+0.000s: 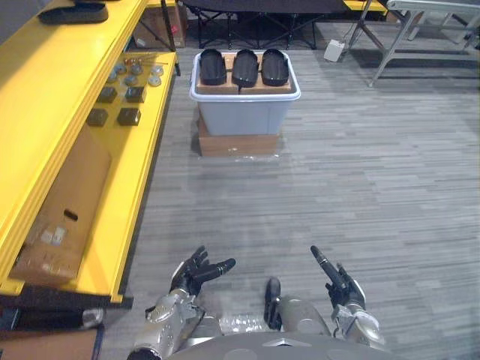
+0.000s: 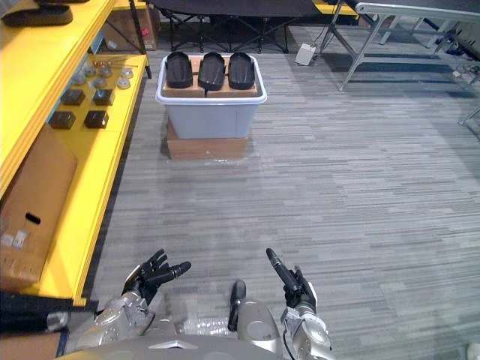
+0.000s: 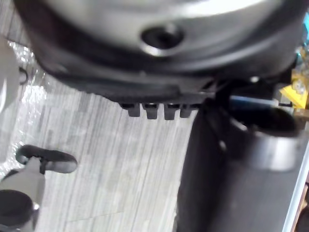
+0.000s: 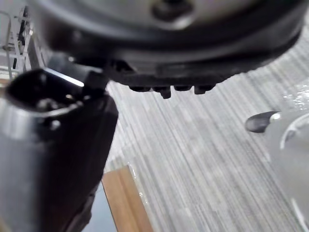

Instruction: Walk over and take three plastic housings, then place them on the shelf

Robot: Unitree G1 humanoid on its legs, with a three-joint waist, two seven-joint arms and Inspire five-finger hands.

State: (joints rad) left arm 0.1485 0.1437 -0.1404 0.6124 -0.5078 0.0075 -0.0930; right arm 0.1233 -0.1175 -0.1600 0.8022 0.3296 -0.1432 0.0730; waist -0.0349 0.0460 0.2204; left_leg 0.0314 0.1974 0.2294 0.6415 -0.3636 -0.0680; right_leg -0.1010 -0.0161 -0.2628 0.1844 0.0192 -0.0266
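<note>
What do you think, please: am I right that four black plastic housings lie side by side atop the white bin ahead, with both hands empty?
Not quite: the left eye view shows three black plastic housings, not four, side by side atop the white bin ahead. The left hand and right hand are indeed empty.

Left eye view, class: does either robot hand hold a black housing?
No: the three housings lie side by side atop the bin, while the left hand and right hand are open and empty.
</note>
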